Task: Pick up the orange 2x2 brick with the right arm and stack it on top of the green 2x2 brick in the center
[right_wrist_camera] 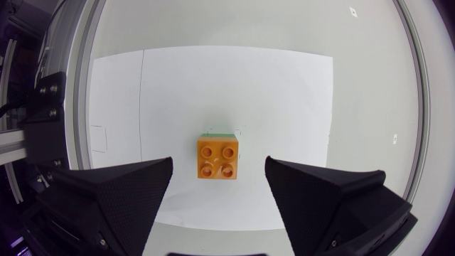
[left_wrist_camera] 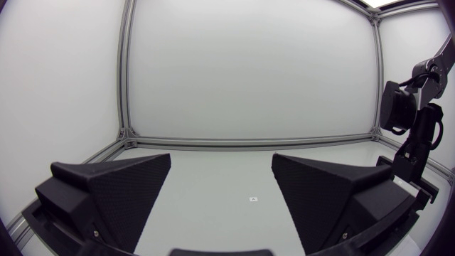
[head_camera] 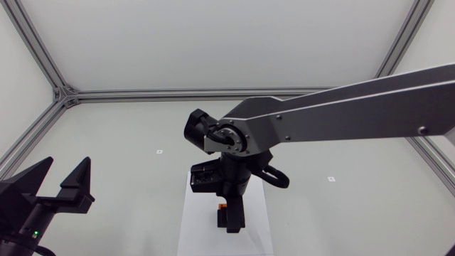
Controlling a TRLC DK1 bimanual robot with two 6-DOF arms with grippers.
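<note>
Overhead, the right arm [head_camera: 341, 114] enters from 3 o'clock and crosses to the middle. The right gripper [head_camera: 229, 219] points down over a white sheet [head_camera: 192, 227] at 6 o'clock on the table [head_camera: 128, 135]. From here the orange 2x2 brick [head_camera: 222, 206] is only a speck beside the fingers. The right wrist view fills that in: the brick lies studs-up on the green one between wide-spread fingers, neither touching it. A sliver of the green 2x2 brick [right_wrist_camera: 217, 132] shows against its far edge. The left gripper [head_camera: 67, 167] sits at 8 o'clock, fingers apart, holding nothing. Its wrist view catches the right arm ahead and off to one side. Surface: pale grey, matte, with small square marks [head_camera: 159, 151] at 8 and 4 o'clock.
</note>
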